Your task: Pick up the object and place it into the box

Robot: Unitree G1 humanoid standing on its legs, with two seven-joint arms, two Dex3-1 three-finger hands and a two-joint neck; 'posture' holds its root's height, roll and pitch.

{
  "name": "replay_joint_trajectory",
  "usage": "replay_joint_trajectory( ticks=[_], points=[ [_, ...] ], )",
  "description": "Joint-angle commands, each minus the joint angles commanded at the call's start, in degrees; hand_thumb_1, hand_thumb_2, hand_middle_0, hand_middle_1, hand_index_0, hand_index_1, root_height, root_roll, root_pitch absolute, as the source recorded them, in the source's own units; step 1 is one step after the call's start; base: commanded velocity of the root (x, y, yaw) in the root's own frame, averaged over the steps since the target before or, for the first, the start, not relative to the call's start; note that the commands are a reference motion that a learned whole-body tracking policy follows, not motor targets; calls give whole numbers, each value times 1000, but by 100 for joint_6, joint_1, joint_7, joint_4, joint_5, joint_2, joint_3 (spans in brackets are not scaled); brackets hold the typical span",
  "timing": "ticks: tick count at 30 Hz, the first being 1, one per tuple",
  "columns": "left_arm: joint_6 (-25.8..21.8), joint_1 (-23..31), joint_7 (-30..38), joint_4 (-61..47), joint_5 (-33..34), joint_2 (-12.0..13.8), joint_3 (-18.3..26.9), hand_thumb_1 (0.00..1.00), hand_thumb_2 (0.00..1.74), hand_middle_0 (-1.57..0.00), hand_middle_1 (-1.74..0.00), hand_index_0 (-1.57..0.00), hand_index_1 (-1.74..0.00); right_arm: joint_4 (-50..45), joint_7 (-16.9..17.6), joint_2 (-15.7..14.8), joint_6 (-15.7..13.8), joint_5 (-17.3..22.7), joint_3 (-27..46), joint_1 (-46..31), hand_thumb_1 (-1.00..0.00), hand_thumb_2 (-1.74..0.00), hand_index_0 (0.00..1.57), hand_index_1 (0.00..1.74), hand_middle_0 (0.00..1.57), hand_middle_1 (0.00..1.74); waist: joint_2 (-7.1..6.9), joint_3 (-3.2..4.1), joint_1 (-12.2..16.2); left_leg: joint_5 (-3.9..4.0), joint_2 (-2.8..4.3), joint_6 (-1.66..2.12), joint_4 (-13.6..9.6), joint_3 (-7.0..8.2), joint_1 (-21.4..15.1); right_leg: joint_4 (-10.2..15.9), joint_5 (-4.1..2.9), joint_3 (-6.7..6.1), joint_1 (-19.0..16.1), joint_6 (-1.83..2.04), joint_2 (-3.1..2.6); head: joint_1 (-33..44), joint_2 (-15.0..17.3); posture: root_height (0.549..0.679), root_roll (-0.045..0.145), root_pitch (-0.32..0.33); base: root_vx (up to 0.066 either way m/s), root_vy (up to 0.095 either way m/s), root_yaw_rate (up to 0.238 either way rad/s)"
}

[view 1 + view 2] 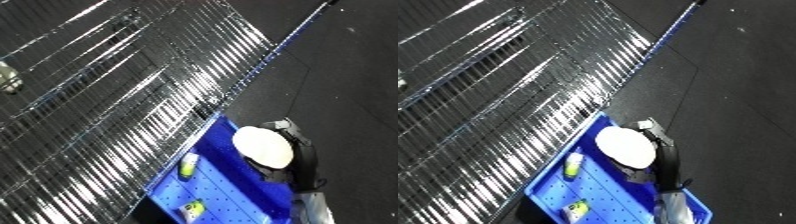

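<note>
Over the blue bin [222,200], the right hand [298,165] carries a white round disc-like object [264,146], fingers curled about its rim (placing step). Next it must lower and let go. Beyond the bin lies a wire shelf [115,90].

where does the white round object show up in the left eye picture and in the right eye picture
Left eye view: white round object lower right, held by the right hand over the blue bin.
Right eye view: it sits lower centre-right, further left.
Shared landmark: the bin's blue rim beside the wire shelf.
</note>
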State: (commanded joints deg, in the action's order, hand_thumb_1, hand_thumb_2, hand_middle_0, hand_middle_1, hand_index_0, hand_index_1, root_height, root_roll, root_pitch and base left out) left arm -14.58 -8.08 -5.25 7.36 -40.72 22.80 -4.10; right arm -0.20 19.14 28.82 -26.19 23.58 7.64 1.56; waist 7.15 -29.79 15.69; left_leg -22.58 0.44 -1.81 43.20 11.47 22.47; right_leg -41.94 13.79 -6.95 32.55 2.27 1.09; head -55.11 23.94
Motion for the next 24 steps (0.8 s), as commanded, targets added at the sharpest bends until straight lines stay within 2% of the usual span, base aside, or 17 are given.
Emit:
replay_joint_trajectory(
  ticks=[2, 9, 14, 19, 24],
  points=[
    [-45, -17, 10, 28, 28, -51, -51, 1000, 1740, -1570, -1740, -1570, -1740, 79, -83, -11, -54, 149, -7, -23, -850, -1479, 1334, 1479, 1334, 1479, 7, 0, 42, -3, -3, -2, -24, 23, -22, 26, -5, -21, 4, 0, -24, -45, -47, 642, 99, 91, -19, 25, -92],
    [-158, -177, 130, 152, 49, -135, -202, 1000, 1740, -1570, -1740, -1570, -1740, 436, -339, 9, -236, 515, -21, 14, -500, -870, 785, 870, 785, 870, 58, 0, 93, -4, -39, 1, -142, 46, -68, 98, -17, -63, 7, 12, -56, -114, -167, 642, 101, 98, -21, 12, -41],
    [-180, -222, 156, 208, 18, -138, -214, 1000, 1740, -1570, -1740, -1570, -1740, 543, -377, 26, -249, 610, 3, 57, -250, -435, 393, 435, 393, 435, 77, 0, 78, 33, -66, 14, -223, 14, -89, 137, -25, -56, -4, 12, -72, -67, -147, 643, 101, 102, -15, -7, 24],
    [-191, -237, 136, 237, -46, -181, -203, 1000, 1740, -1570, -1740, -1570, -1740, 571, -366, -25, -215, 608, -2, 70, 0, 0, 0, 0, 0, 0, 92, 0, 46, 61, -82, 31, -278, -52, -137, 142, -5, -71, -62, -1, -59, -9, -87, 644, 102, 98, -4, -9, 54],
    [-191, -226, 81, 305, -60, -212, -164, 1000, 1740, -1570, -1740, -1570, -1740, 608, -349, -67, -219, 606, 19, 41, 0, 0, 0, 0, 0, 0, 74, 0, 25, 97, -89, 48, -305, -108, -213, 158, 16, -46, -156, -9, -43, -20, -9, 645, 102, 88, 5, -12, 57]
  ],
)
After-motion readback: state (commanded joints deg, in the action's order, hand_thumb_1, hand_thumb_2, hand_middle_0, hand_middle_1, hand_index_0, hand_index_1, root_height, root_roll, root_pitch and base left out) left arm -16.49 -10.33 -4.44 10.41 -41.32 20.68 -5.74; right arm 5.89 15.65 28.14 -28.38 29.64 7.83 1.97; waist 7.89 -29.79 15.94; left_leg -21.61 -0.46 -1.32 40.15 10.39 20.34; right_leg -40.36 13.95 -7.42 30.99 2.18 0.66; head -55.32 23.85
